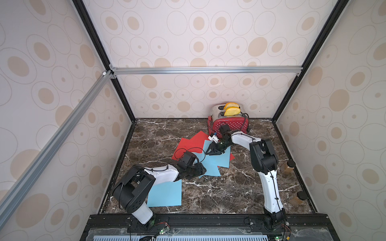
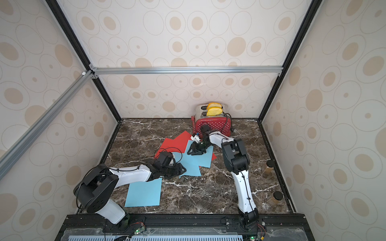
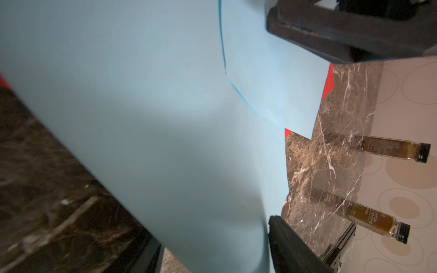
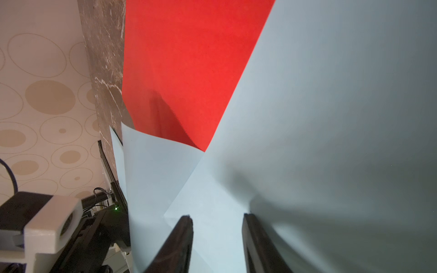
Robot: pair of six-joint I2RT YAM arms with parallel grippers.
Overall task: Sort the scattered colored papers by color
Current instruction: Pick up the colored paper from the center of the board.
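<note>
The overlapping sky-blue sheets (image 1: 217,160) lie mid-table atop the red sheets (image 1: 191,141), one more blue sheet (image 1: 165,195) apart near the left arm (image 1: 160,174)'s base; with the left gripper (image 1: 200,170) spread around a bowed blue edge and the right gripper (image 1: 210,152), jaws parted, low on the top sheet (image 4: 331,118), any pull may drag the reds along.

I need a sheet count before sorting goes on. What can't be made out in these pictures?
- Red papers: number unclear in both top views; the blue papers and the right hand cover parts of them.
- Lone blue sheet: one corner is hidden under the left arm in both top views.
- Upper bottle: label too blurred to read in the left wrist view.
</note>
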